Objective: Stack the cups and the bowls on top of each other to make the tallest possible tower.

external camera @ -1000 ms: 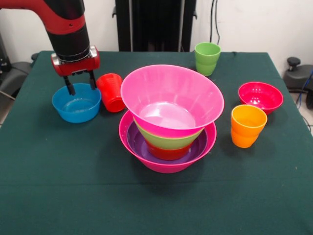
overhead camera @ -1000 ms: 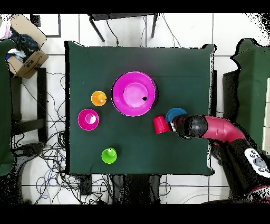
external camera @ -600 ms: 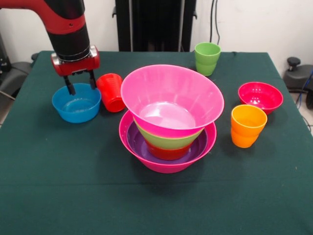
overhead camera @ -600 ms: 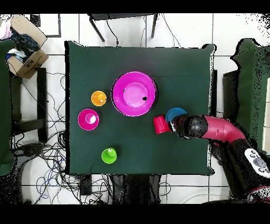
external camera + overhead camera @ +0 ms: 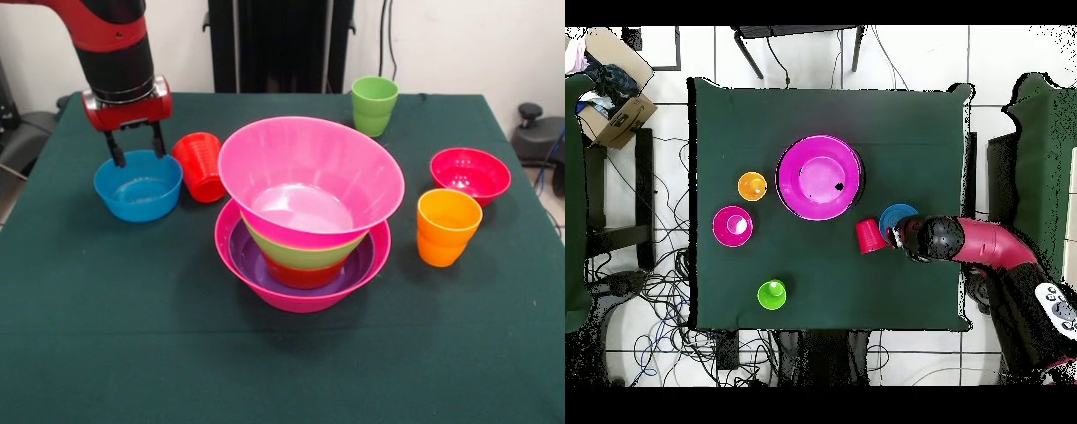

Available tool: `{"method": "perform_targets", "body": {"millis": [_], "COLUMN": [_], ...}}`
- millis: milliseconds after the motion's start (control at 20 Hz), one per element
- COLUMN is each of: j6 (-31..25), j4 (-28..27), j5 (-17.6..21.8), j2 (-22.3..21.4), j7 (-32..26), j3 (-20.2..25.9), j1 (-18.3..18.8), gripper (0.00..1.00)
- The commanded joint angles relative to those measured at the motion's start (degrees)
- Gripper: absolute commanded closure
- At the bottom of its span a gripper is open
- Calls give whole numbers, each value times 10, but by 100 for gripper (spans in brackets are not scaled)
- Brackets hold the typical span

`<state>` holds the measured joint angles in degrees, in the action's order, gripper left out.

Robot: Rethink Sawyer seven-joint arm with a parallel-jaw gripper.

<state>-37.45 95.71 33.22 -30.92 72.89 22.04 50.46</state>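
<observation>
The pincer (image 5: pixel 134 148) hangs with its two fingers spread and nothing between them, along the far rim of the blue bowl (image 5: pixel 139 185) near the worktop's (image 5: pixel 106 336) left edge in the front view. That bowl sits upright, mouth to the ceiling, wider than tall, its axis vertical. It looks like thin glossy plastic: light, stiff and probably slick, so a pinch across the rim wall, one finger inside and one outside, seems the sound hold, but the fingers are not lined up for that.

Right beside it lies the red cup (image 5: pixel 200 165), tipped over, its long axis running roughly level with the mouth away from the camera. In the middle of the worktop stands the tower (image 5: pixel 305 212): a hot-pink base, purple, a red bowl, lime green, and a big pink bowl on top sitting tilted. Towards the right edge wait the crimson bowl (image 5: pixel 470 174) and the orange cup (image 5: pixel 448 226), both upright. The green cup (image 5: pixel 374 104) is upright near the far edge.
</observation>
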Motion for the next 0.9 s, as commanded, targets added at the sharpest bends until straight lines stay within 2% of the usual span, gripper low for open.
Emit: {"method": "perform_targets", "body": {"millis": [50,200,350,900], "j6": [-41,-23,-32,-15], "j4": [24,37,37,50], "j5": [43,44,43,85], "j2": [-4,-9,-12,0], "j7": [-133,-128,-130,-179], "j3": [52,63,68,121], "j1": [7,15,19,50], "gripper": [0,0,0,0]}}
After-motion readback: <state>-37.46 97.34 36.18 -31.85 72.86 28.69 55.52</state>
